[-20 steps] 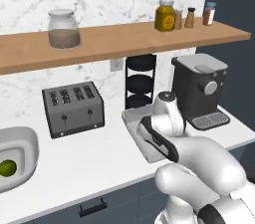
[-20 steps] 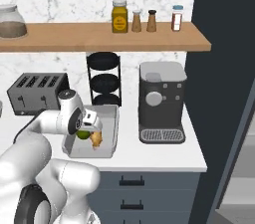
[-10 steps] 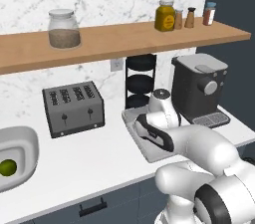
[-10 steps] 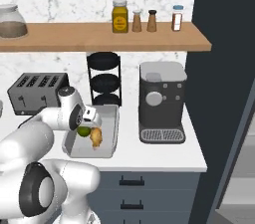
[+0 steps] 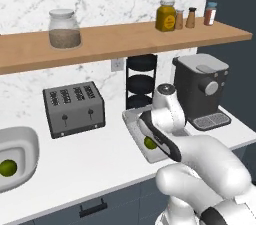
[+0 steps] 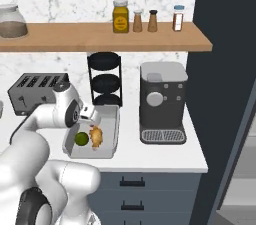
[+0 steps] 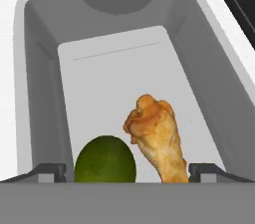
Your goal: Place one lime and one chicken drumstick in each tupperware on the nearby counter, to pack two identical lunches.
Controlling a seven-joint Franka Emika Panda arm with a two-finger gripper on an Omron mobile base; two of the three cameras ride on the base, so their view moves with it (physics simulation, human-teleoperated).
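The gripper hangs just over the near end of the grey tray tupperware, its two finger tips spread wide apart with nothing between them. Right below, on the tray floor, lie a lime and a chicken drumstick side by side, the two close to touching. Seen along the hand, the drumstick's long axis runs away from the fingers toward the far wall of the tray, fat knobbly end farthest, thin end pointing back at the hand. So this tray looks packed, and I'd judge the hand has nothing more to do here.

Taking the toaster as the marker: the grey tray sits on the counter on the coffee machine's side of the toaster, in front of the black tiered rack. The white oval tupperware sits on the toaster's other side, well apart from the hand, with a lime in it; whether it also has a drumstick I cannot tell, since the tub runs off the picture's edge.

What the coming move turns on, as I read it, is that the unfinished tub lies across the toaster from the gripper, so the arm would have to lift clear of the tray walls and swing far along the counter
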